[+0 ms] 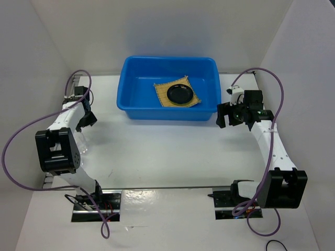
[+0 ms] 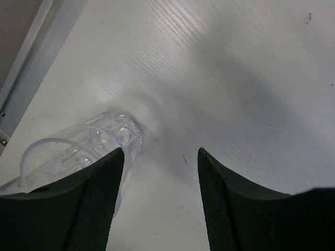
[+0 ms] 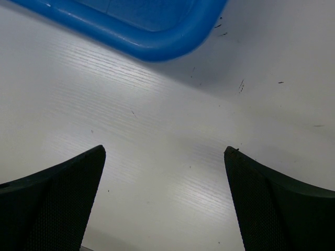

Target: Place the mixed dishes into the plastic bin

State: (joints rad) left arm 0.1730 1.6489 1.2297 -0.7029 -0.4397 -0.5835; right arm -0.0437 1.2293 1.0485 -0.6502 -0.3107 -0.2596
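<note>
From the overhead camera I see the large bright blue rectangular plastic bin at the far middle of the white table. Inside it the square tan woven mat lies flat on the floor of the bin, with the small round black dish resting on top of it. The right wrist camera shows a small part of the inside of the bin.

The left gripper sits low over the table, left of the bin and apart from it. Its wrist camera gives me what the overhead barely does: 1 small clear glass cup standing upright on the table. The cup is beside the left gripper, partly behind 1 of the 2 fingers and outside the gap between them. The jaws are spread moderately with only bare table between them.

The right gripper hangs just off the bin's right near corner. Its wrist view shows the right gripper spread wide and holding nothing, with the rounded rim of the bin across the top of the picture.
</note>
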